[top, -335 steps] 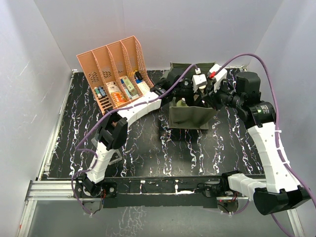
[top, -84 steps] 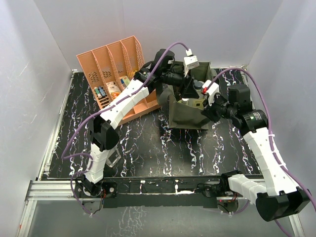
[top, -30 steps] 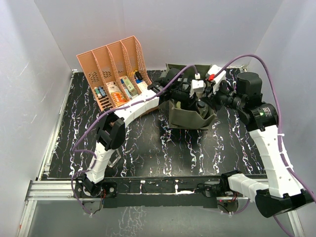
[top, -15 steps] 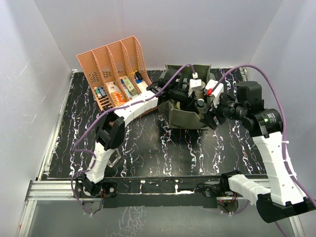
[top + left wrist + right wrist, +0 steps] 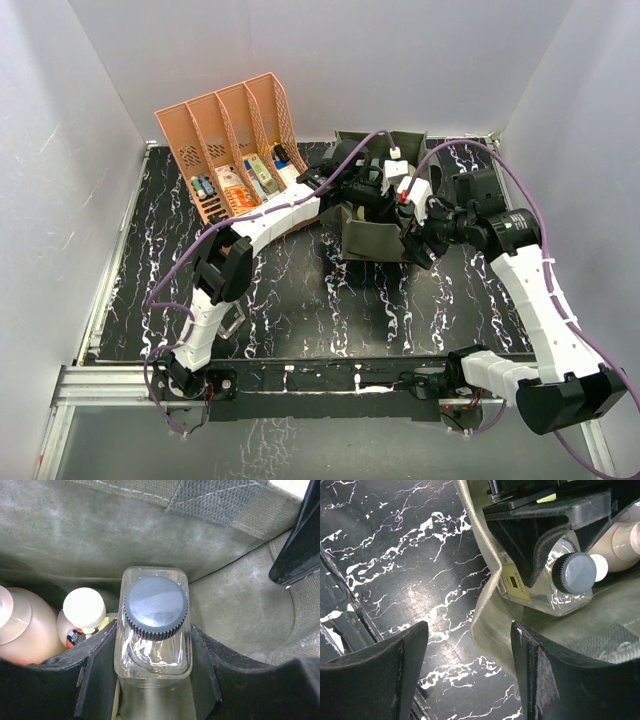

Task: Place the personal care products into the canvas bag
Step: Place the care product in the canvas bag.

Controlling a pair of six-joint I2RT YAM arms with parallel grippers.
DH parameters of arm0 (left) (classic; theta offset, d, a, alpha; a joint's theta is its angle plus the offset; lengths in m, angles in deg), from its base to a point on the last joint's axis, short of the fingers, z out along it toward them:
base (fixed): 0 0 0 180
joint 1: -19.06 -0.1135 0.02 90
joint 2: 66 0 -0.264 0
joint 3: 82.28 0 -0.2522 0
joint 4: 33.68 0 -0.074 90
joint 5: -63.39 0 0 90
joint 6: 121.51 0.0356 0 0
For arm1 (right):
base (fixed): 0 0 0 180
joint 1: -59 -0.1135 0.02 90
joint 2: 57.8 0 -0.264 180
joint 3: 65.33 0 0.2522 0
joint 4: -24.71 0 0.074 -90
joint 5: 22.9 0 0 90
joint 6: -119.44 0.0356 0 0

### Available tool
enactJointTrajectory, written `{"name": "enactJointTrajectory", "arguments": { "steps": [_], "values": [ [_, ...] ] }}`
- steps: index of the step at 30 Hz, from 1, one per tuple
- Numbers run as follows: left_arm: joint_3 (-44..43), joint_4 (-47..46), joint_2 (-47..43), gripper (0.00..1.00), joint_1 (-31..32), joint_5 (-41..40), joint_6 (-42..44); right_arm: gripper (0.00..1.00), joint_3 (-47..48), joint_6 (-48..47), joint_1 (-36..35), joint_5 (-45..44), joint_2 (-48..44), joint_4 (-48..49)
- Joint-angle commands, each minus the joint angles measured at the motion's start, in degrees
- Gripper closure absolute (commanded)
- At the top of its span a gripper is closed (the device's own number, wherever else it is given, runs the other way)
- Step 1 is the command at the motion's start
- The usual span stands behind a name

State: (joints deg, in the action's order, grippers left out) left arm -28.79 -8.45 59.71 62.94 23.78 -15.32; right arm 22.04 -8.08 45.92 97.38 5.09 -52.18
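The olive canvas bag (image 5: 370,242) stands open at mid-table. My left gripper (image 5: 154,647) reaches down into it (image 5: 385,198), shut on a clear bottle with a dark ribbed cap (image 5: 155,605). That bottle (image 5: 570,577) hangs upright inside the bag. Beside it in the bag are a tan bottle (image 5: 22,630) and a white-capped bottle (image 5: 83,611). My right gripper (image 5: 470,630) is open at the bag's right side (image 5: 418,240). Its jaws straddle the bag's wall (image 5: 487,612) without pinching it, one outside and one inside.
The salmon-orange slotted rack (image 5: 230,135) stands at the back left, with several small colourful items in its slots (image 5: 245,180). The black marbled table (image 5: 280,290) spreads in front of the bag. White walls close in the back and sides.
My right gripper has opened, letting go of the bag's rim, and dropped lower beside the bag's right wall. The left gripper still holds the clear bottle inside the bag.
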Motion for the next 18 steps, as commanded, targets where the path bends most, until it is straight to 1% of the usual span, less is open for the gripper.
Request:
{"name": "enactJointTrajectory", "arguments": {
  "steps": [1,5,7,8,11,12,18],
  "values": [
    [0.42,0.82,-5.69,1.0,1.3,5.95,-3.69,0.33,-2.02,-1.31,-1.22,-2.61,-0.45,6.08],
    [0.49,0.54,-5.55,1.0,1.3,6.03,-4.06,0.41,-4.4,-1.33,-3.6,-4.01,-0.66,8.06],
    [0.47,0.48,-5.47,1.0,1.43,6.03,-4.08,0.48,-4.95,-0.85,-4.61,-5.06,-0.92,8.96],
    [0.45,0.55,-5.34,1.0,1.46,6.08,-3.98,0.54,-5.19,-0.58,-4.93,-5.59,-1.03,9.4],
    [0.42,0.79,-5.14,1.0,1.64,6.44,-3.76,0.85,-4.46,-0.14,-5.24,-6.29,-0.95,10.09],
    [0.34,0.9,-4.98,1.0,1.65,6.66,-3.85,0.91,-3.67,0.16,-5.28,-6.57,-0.9,10.21],
    [-0.15,0.78,-4.69,1.0,1.65,7.75,-3.22,0.92,4.44,1.24,-5.29,-3.54,-1.16,8.78]
  ]
}}
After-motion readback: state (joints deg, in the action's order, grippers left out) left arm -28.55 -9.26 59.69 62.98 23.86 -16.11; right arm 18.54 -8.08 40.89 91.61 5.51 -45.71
